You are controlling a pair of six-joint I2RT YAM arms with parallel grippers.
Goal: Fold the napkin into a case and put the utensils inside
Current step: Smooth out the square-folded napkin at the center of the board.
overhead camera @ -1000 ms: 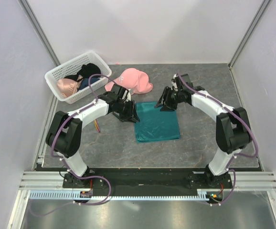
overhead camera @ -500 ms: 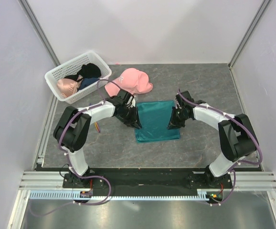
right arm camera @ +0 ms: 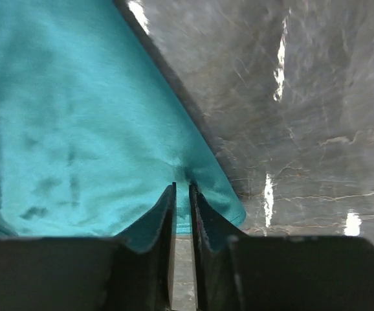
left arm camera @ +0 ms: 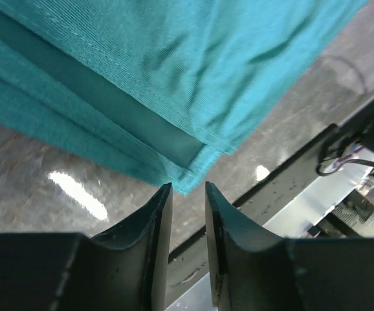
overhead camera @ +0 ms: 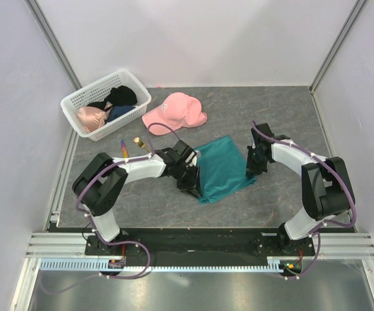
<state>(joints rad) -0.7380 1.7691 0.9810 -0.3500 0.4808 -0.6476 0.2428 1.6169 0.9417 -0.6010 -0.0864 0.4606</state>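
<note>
Napkin [overhead camera: 222,170] lies folded, teal, askew. Only wrist views show its layered corner: right fingers [right arm camera: 151,233] are slightly open over its edge, left fingers [left arm camera: 145,227] stand narrowly apart.

1. Look at the middle of the frame: the napkin [overhead camera: 222,170] lies on the table [overhead camera: 284,110].
2. You'll find the left gripper [overhead camera: 197,188] at its lower left corner and the right gripper [overhead camera: 252,170] at its right edge.
3. The cap [overhead camera: 174,111] lies above the napkin.
4. The basket [overhead camera: 93,85] sits in the upper left.
5. The utensils [overhead camera: 130,148] lie side by side below the basket, left of the napkin.
</note>
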